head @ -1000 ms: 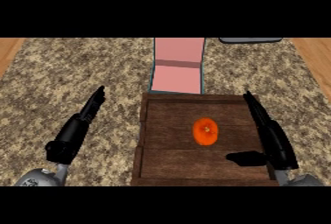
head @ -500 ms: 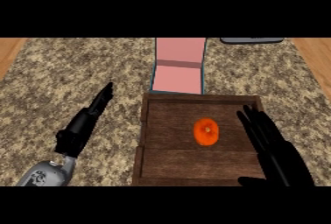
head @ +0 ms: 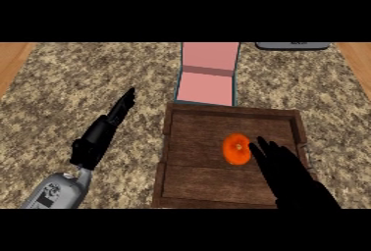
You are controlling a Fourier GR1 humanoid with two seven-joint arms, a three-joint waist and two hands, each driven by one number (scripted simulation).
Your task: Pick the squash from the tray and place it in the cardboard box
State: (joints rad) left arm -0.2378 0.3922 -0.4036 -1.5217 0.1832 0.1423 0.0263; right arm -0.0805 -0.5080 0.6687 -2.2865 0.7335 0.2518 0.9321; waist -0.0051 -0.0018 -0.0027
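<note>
— Item one, nearest the lower edge?

— Right hand (head: 290,171), black, entering from the bottom right, lying over the tray's right half. Fingers were straight and slightly spread, pointing up the view, holding nothing. Fingertips (head: 255,145) stood just beside the squash on its right; contact could not be told.

— Item two?

— Left hand (head: 101,135), black, on a grey forearm (head: 56,190) at lower left, over the counter and well apart from the tray. Fingers were straight and together, pointing up and slightly right (seen edge-on, so it looked narrow). Nothing was held.

— Item three, the tray?

— Tray (head: 196,171), dark brown wood, rectangular with a raised rim, resting on the counter in the lower middle. It held one thing only.

— And that was?

— Squash (head: 235,149), orange, rounded, lying on the tray's floor a little right of centre, in the upper half. It was untouched by the left hand and not lifted, as far as could be seen.

— Item four, beyond the tray?

— Box (head: 208,73), open, pink inside with a bluish edge, standing directly behind the tray's far rim and seeming to touch it. A fold line crossed its interior.

— Farthest?

— Grey object (head: 292,45) at the top right edge, only partly in view (kind not discernible). Counter (head: 87,78), speckled stone, under everything.
</note>
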